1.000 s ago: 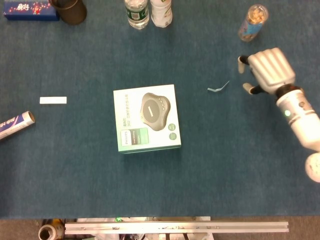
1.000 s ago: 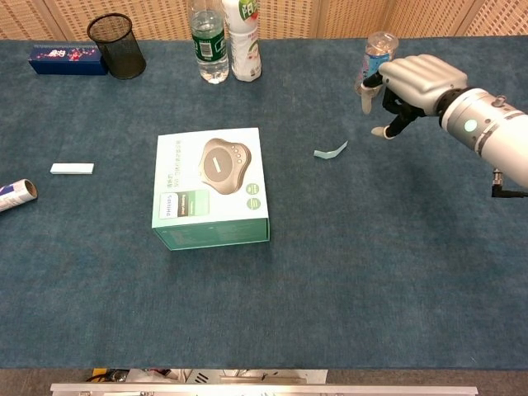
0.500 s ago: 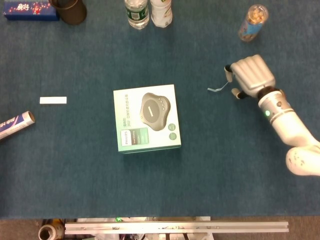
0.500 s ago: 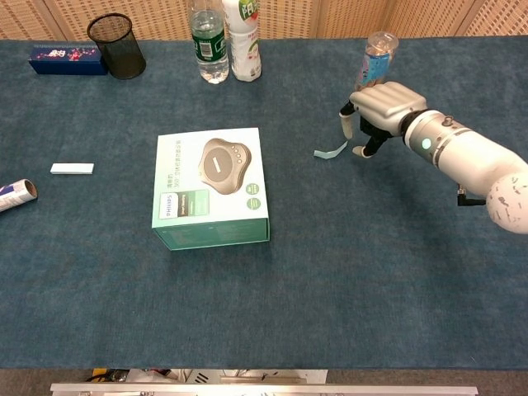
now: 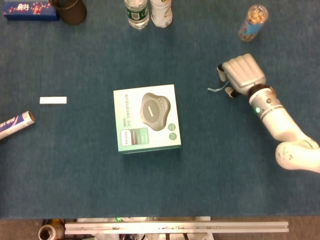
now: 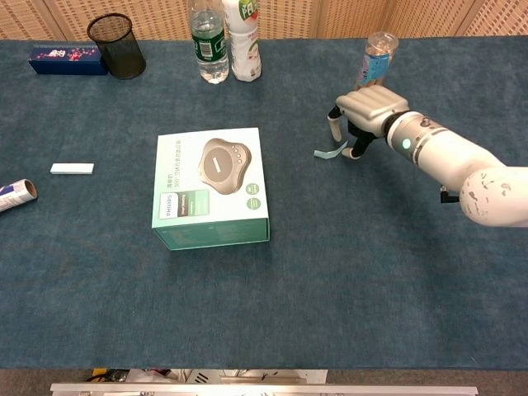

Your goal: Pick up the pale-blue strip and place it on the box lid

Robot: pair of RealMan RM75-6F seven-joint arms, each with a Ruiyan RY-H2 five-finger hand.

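We see the right hand (image 6: 363, 114) low over the table (image 6: 346, 272), knuckles up, its fingers (image 6: 333, 125) curled down and spread apart around the right end of the strip (image 6: 330, 152). Nothing is gripped: the strip lies on the cloth, one end curling up under the palm, and we cannot tell whether a fingertip touches it. In the head view that end is between the fingertips, and nearly the whole strip (image 5: 214, 89) shows. The box (image 6: 211, 186) sits well to the left, lid up. Behind the hand stands a jar (image 6: 374, 57). Further left are two bottles (image 6: 225, 39). The left hand shows in neither view.
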